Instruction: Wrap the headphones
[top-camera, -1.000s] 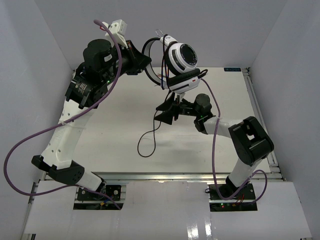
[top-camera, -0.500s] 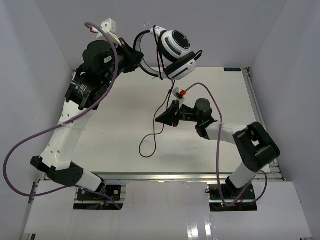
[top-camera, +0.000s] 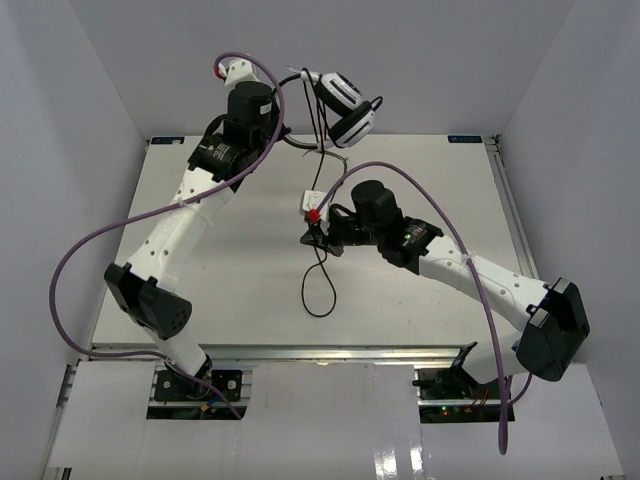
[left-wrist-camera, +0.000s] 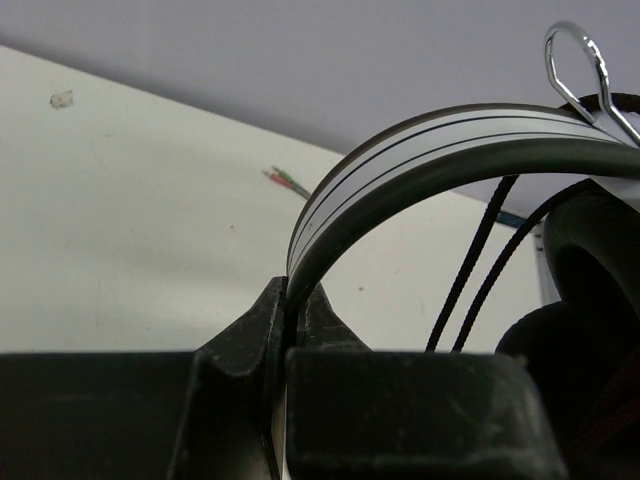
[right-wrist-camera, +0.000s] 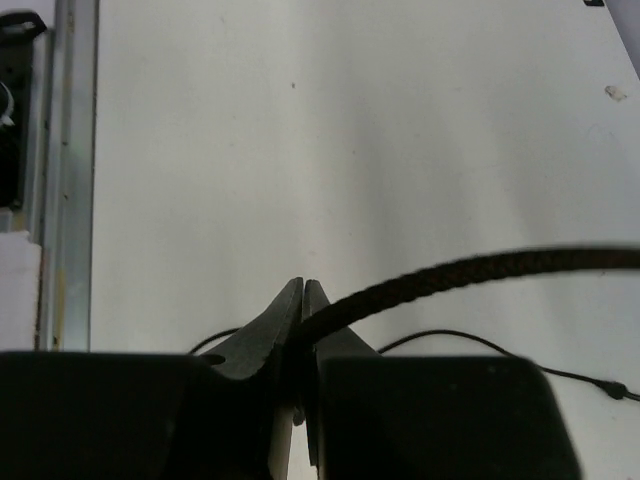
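Headphones (top-camera: 345, 100) hang in the air at the upper centre of the top view, above the far edge of the surface (top-camera: 200, 250). The left hand (left-wrist-camera: 291, 305) is clamped on the striped headband (left-wrist-camera: 430, 150), jaws pressed flat against it. Near the frame's centre, the right hand (top-camera: 312, 238) is pinched shut on the thin black cord (right-wrist-camera: 470, 268), which runs up from there toward the ear cups (top-camera: 352, 118). Two strands of cord cross beneath the band in the left wrist view, so perhaps one turn is already laid, though that view is too tight to be sure. A slack loop (top-camera: 320, 295) lies on the surface below the right hand. I judge the wrapping to be at an early stage, with most of the cord left to wind.
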